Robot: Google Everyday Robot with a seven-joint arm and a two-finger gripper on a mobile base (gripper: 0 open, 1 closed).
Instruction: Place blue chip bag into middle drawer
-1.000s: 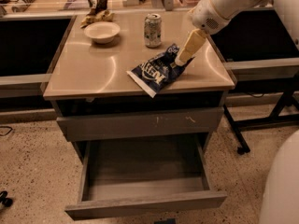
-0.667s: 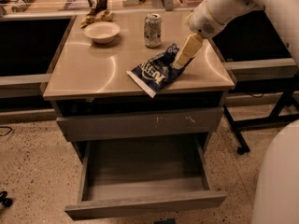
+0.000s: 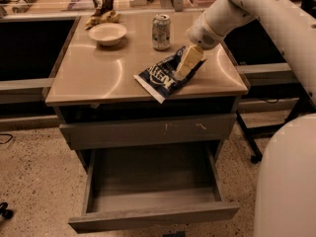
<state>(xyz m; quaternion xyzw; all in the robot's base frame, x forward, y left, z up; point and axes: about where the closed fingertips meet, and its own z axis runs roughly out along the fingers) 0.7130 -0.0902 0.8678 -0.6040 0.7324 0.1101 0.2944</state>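
The blue chip bag (image 3: pixel 160 78) lies crinkled on the cabinet top, towards its front right, white lettering up. My gripper (image 3: pixel 183 67) comes down from the upper right on the white arm and is open at the bag's far right end, with the bag still resting on the top. The middle drawer (image 3: pixel 153 217) is pulled wide open below, a deep grey box with a plain front panel and nothing inside. It stands directly under and in front of the bag.
A silver-green soda can (image 3: pixel 161 32) and a pale bowl (image 3: pixel 107 33) stand at the back of the cabinet top (image 3: pixel 84 78). A shut grey drawer front with pale scratch marks (image 3: pixel 148 130) sits above the open drawer. A white robot body (image 3: pixel 289 181) fills the right foreground.
The arm has shifted slightly left and lower over the bag. The bag and the drawer have not visibly moved.
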